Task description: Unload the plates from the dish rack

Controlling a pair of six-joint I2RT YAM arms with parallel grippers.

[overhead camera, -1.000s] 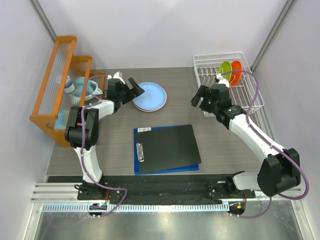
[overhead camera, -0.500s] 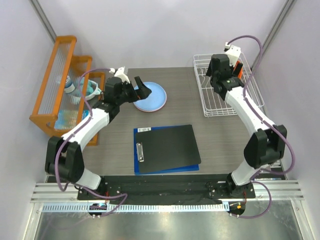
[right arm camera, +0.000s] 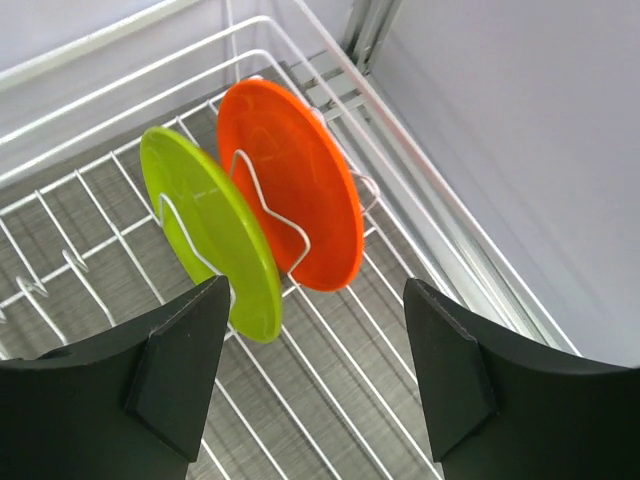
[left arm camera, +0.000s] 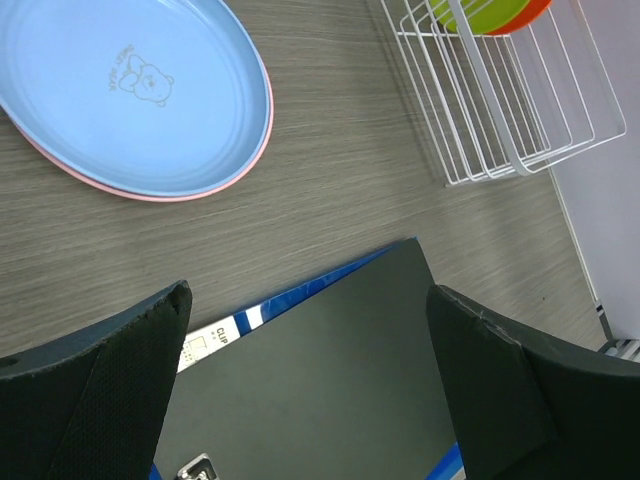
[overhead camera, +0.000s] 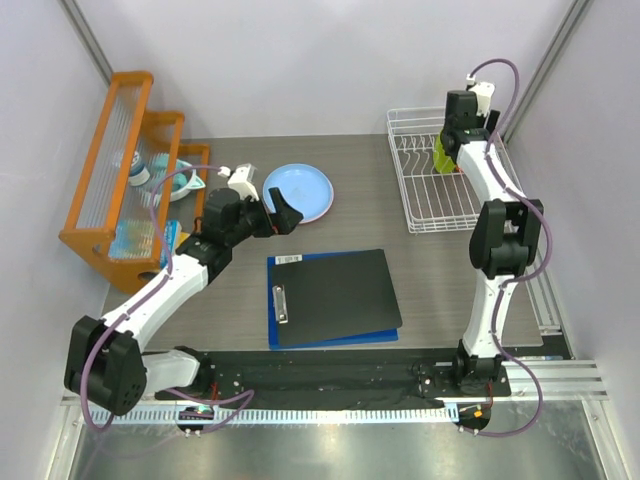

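Observation:
The white wire dish rack stands at the back right. A lime green plate and an orange plate stand upright in its tines. My right gripper hovers open just above them, touching neither. From above, the right gripper hides most of the orange plate. A light blue plate lies flat on a pink plate on the table. My left gripper is open and empty, near side of that stack, short of the clipboard.
A black clipboard lies on a blue one in the middle of the table. An orange stepped shelf rack with a teal cup stands at the back left. Walls close in behind the rack and on both sides.
My right arm has swung from the table's middle up over the dish rack, jaws narrowing slightly. My left gripper has pulled back from the blue plate toward the clipboard.

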